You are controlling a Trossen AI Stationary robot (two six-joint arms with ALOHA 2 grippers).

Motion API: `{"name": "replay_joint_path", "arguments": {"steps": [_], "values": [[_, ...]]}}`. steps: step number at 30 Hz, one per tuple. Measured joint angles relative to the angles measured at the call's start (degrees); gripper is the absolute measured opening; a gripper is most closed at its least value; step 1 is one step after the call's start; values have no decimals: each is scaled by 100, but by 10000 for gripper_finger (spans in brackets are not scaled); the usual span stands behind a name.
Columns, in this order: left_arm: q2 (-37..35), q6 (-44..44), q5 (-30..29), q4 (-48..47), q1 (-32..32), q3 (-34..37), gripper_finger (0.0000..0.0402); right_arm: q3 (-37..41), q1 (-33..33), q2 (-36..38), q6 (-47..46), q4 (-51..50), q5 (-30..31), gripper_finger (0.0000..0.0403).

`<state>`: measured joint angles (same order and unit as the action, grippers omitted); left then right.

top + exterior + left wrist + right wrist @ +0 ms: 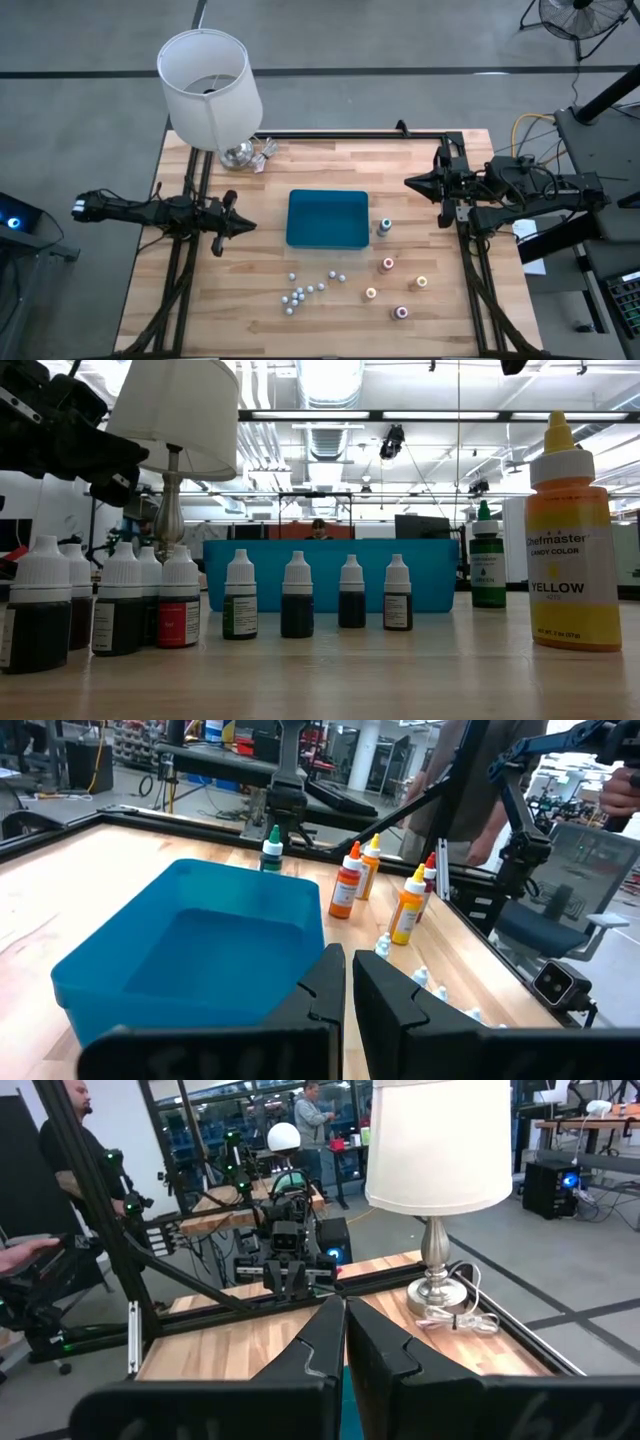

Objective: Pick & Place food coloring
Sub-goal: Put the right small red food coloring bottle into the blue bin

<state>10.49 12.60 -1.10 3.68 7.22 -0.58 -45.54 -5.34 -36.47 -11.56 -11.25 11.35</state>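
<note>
**Inspector:** Working from the left of the high view. Your left gripper (247, 226) sits over the table's left side, fingers closed to a thin gap and holding nothing. It points toward the blue tray (327, 219), which lies mid-table. The wrist view shows that tray empty.

**Operator:** And the food coloring?

**Inspector:** All outside the tray. The green-topped bottle (384, 227) stands upright just beside the tray's right edge; the orange-capped bottle (387, 265) and the rest of the larger bottles stand scattered to the right of the tray and nearer the front edge. A cluster of small white-capped bottles (300, 292) stands in front of the tray. Every long axis is vertical.

**Operator:** Which arm do you favour?

**Inspector:** Your right gripper (412, 183) hangs at the table's right side, jaws nearly together, empty. In my judgement it is nearer the green-topped bottle, which lies forward and slightly inward of it. You must open the jaws before descending.
</note>
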Motion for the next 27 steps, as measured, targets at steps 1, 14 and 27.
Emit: {"name": "replay_joint_path", "arguments": {"steps": [1, 14, 27], "values": [[-4, 0, 0, 0, 0, 0, 0, 0, 0, 0, 1, 0, 4, 8], [-471, 2, -4, -77, 0, 11, 0, 0, 0, 0, 29, 2, 9, 8], [-875, 2, -4, -88, 0, 17, 0, 0, 0, 0, 27, 3, 7, 8]]}}
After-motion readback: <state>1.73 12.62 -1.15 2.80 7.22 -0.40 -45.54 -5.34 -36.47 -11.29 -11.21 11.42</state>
